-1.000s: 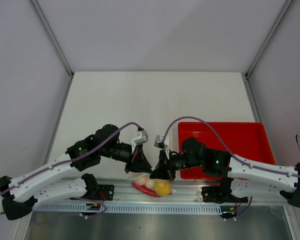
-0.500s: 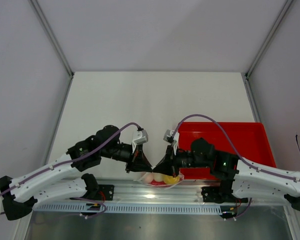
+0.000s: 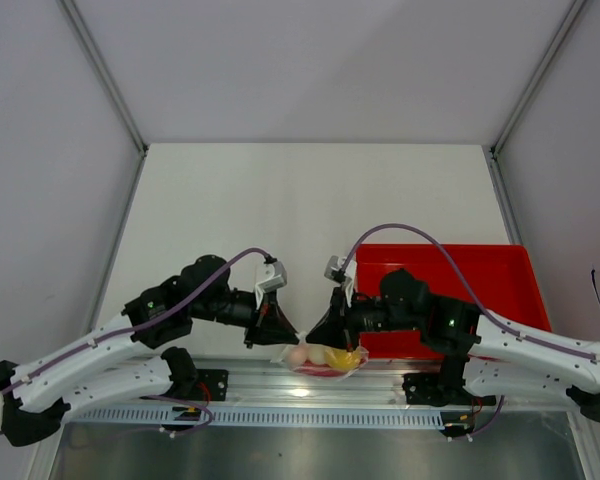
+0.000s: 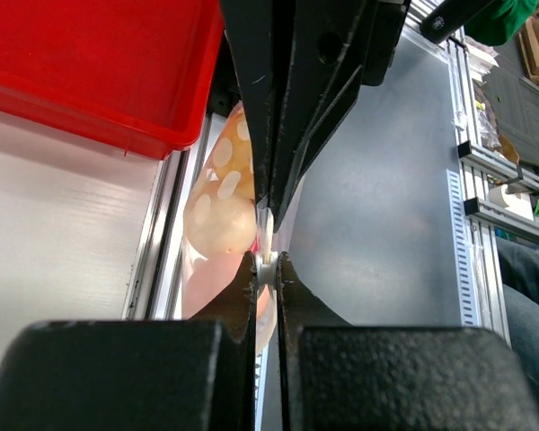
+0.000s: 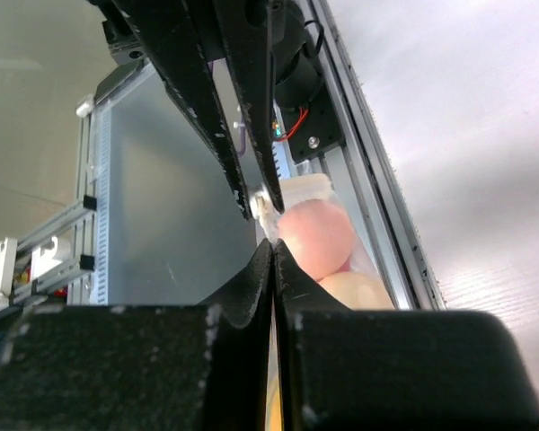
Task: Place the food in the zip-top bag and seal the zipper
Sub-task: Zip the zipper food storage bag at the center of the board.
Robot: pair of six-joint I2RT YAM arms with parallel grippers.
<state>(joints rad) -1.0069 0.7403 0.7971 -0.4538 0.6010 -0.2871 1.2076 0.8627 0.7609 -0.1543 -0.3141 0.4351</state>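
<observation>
The clear zip-top bag (image 3: 325,360) hangs between my two grippers over the table's near rail, with the food inside. In the left wrist view a yellow-orange spotted ball (image 4: 221,205) and a pinkish-cream egg (image 4: 217,289) show through the plastic. My left gripper (image 4: 268,266) is shut on a small white piece at the bag's top edge. A sliver of red shows beside it. My right gripper (image 5: 272,248) is shut on the same edge, tip to tip with the left one. The eggs (image 5: 317,237) hang just beyond it. In the top view the left gripper (image 3: 279,336) and the right gripper (image 3: 329,331) flank the bag.
A red tray (image 3: 480,275) sits on the table at the right, behind my right arm, and shows in the left wrist view (image 4: 81,63). An aluminium rail (image 3: 300,385) runs along the near table edge under the bag. Grey floor lies below.
The bag hung low and slack a second ago. The right gripper has since lifted its top edge and the bag now sits higher and stretched between both grippers. The left arm shifted slightly left.
</observation>
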